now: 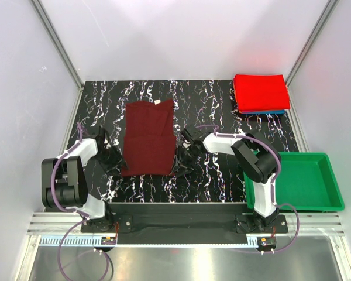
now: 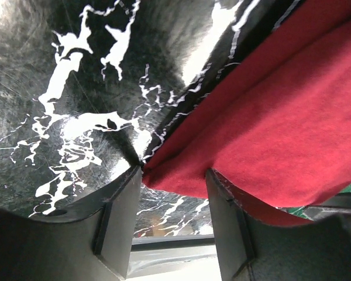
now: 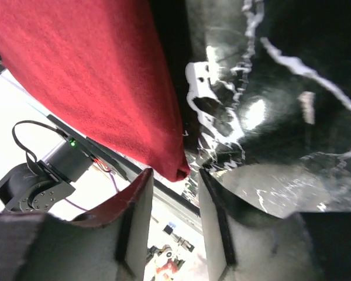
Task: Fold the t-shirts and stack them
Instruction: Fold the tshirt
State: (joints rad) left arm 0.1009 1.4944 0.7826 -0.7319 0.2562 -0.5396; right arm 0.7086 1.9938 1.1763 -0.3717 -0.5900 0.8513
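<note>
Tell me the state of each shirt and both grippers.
maroon t-shirt, folded into a long strip, lying flat.
red t-shirt, folded, atop the blue one.
blue t-shirt, under the red, only edge showing.
left gripper, open at maroon's near corner.
right gripper, open at its other near corner.

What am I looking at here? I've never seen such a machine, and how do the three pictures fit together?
These are two robot arms bolted to the near edge of a marbled table. The wide picture looks down from above and behind: left arm on the left, right arm on the right. The two close-ups come from a camera on each wrist, showing that gripper's two fingers. A dark maroon t-shirt lies flat in the middle. The left gripper and the right gripper each sit at one of its near corners, fingers apart around the cloth edge. Far right, a folded red t-shirt rests on a blue t-shirt; a green tray sits nearer the arms.
</note>
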